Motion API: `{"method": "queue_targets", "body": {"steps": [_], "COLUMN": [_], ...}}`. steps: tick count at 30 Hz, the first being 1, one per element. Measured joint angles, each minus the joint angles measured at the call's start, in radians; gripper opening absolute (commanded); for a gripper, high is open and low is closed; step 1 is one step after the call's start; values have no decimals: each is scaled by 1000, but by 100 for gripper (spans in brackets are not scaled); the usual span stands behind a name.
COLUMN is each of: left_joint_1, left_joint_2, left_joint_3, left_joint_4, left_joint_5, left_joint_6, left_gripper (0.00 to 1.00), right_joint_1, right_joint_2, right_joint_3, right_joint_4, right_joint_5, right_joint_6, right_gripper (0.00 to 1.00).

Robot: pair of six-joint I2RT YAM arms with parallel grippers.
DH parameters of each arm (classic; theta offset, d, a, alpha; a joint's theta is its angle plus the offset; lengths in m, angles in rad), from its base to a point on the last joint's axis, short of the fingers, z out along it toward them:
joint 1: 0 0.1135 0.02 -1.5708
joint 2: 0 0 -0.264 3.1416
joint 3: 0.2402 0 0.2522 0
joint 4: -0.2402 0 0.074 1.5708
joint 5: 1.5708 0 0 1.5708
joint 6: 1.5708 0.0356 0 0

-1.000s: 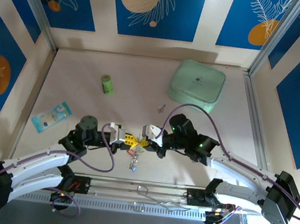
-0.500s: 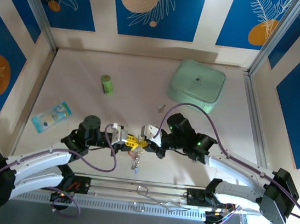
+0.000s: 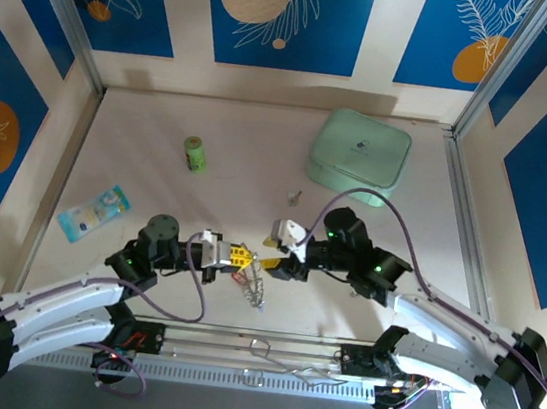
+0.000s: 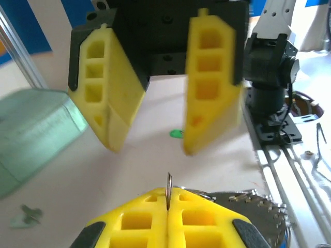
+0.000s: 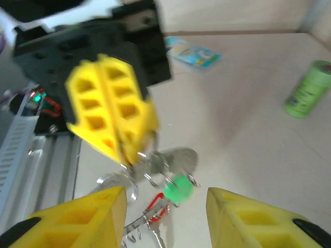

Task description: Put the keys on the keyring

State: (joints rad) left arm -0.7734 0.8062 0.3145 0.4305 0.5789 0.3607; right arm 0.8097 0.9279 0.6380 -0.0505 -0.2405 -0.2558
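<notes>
1. The left gripper is clenching its yellow ribbed fingers on the large round silvery beaded keyring. The ring's thin edge is standing up out of the seam between the two fingertips.
2. The small metal keys with coloured plastic tags are bunching on the keyring just beneath those clenched fingertips. A green tag and a red tag are showing among the silver loops.
3. The right gripper is facing the left fingertips at close range. Its own yellow fingers are standing spread apart and grasping nothing. In the right wrist view the bunch is sitting in the gap between them.
4. A plain silver key is lying alone on the pale table, beyond the right fingers and apart from them.
5. A mint-green rounded box is sitting farther out beyond the right fingers.
6. A green cylindrical bottle is standing well beyond the left fingers.
7. A blue-and-white packet is lying well out to the left of the left fingers.
</notes>
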Motion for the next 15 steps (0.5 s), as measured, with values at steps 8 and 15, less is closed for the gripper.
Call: {"method": "queue_targets", "body": {"steps": [8, 15], "left_joint_1": [-30, -47], "left_joint_2": [-38, -21], "left_joint_3": [-22, -22], "left_joint_4": [0, 4], "left_joint_5": [-127, -178], "left_joint_6": [194, 286], "left_gripper": [0, 0], "right_joint_1": [-38, -42], "right_joint_2": [-105, -107], "right_joint_3": [-108, -111], "right_joint_4": [-1, -114], "right_joint_5": [239, 390], "right_joint_6": [257, 468], "right_gripper": [45, 44]}}
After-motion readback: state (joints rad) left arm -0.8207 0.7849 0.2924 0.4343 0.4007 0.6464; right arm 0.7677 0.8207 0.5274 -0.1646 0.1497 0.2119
